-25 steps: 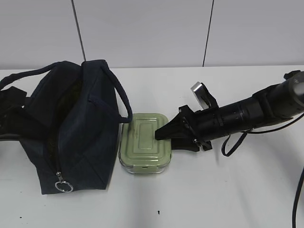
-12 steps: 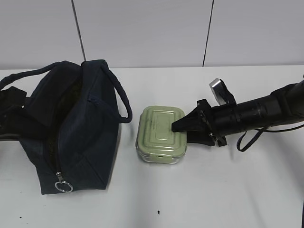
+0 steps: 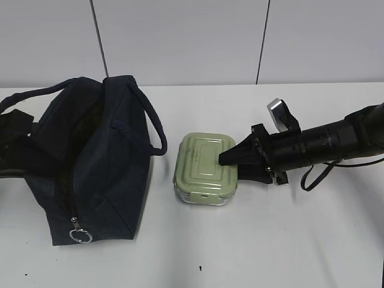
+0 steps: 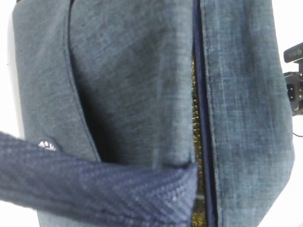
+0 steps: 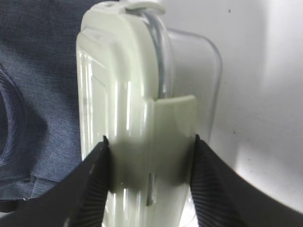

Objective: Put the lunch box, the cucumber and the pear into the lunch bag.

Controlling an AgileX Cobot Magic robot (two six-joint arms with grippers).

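White table (image 3: 312,240), lunch bag (image 3: 96,162) left, right tool (image 3: 231,163) gripping lunch box (image 3: 205,168), left tool closed, unseen.

No text, label, brand, number or sign can be read anywhere in these views. The lunch bag (image 3: 90,162) carries a small pale oval patch (image 4: 47,144) on its fabric in the left wrist view, near the handle strap, but whatever is on it is too blurred to make out. The lunch box (image 3: 205,169) lid shows only moulded ridges, no lettering.
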